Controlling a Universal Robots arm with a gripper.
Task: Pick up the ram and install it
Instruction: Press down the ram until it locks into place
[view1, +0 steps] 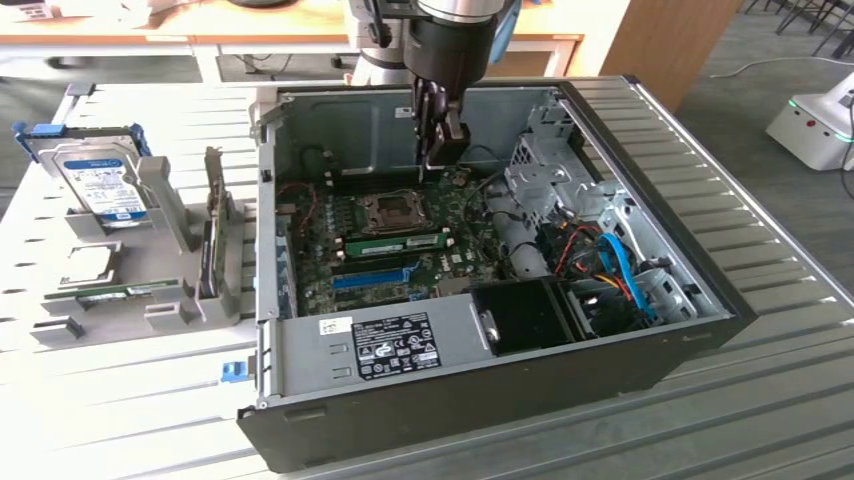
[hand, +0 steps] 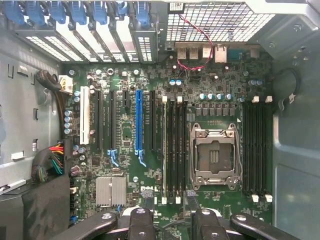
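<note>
Open computer case (view1: 441, 395) on a slatted table (view1: 774, 400). The gripper (view1: 438, 152) hangs inside it, over the motherboard (view1: 461, 262), fingers (hand: 190, 198) spread wide with nothing between them. The ram (view1: 395, 243) stands on edge in a motherboard slot, between the CPU socket (view1: 395, 208) and the blue slot strip (view1: 371, 277), below the fingertips and apart from them. A second green stick (view1: 127, 292) lies in the grey holder (view1: 167, 305) outside the case, on the exterior view's left, well apart from the gripper. In the wrist view the two fingers straddle the bank of memory slots beside the socket. Judgement: the stick looks seated, so the step in hand is checking the seat with the jaws clear. To do it well, hold the jaws wide and move only along the stick's upright line, so that no finger drags a latch or tilts the board. Confirm that it sits level end to end. Whether the end clips are shut is too small to tell.
</note>
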